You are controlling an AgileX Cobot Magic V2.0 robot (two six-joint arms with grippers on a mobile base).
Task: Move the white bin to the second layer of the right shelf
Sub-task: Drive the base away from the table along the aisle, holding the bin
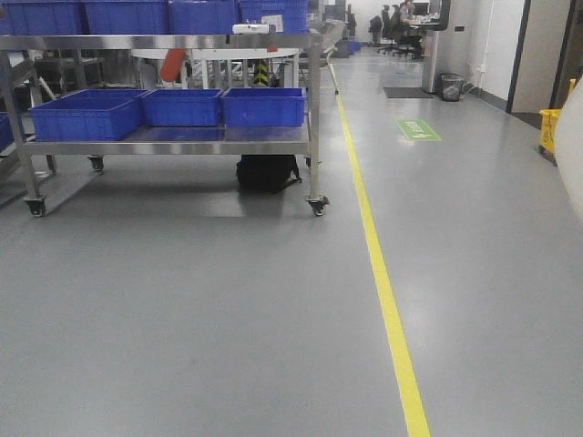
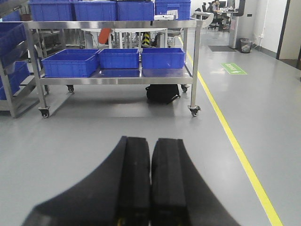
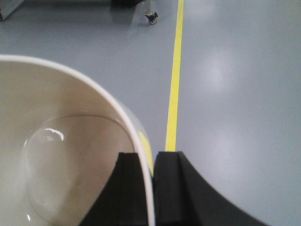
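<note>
Right gripper (image 3: 151, 188) jaws pinch the wall of the white bin (image 3: 61, 155): one jaw inside, one outside, closed tight on the rim. Bin is empty, glossy inside, and hangs over bare grey floor (image 3: 225, 94) just beside the yellow line (image 3: 175, 75). In the front view a pale blurred curve at the right edge is probably the same bin; can't confirm.

Left gripper (image 2: 150, 183) jaws are pressed together with nothing between them, pointing low over the floor toward a wheeled steel cart (image 2: 113, 81). The cart's lower level carries blue crates (image 2: 70, 62), with more on top and a black bag (image 2: 162, 93) underneath on the floor.

Progress, as a judgement: the pickup is done, since the bin is gripped and not resting on any surface that I can see. Everything else is left, namely carrying it to the right shelf, lining it up with the second layer and releasing it. No roller-track level shows in any view, but the steel cart ahead is likely the target shelf and the base likely has to turn or drive first. One-sided rim pinch, so the bin could tilt or slip in transit.
</note>
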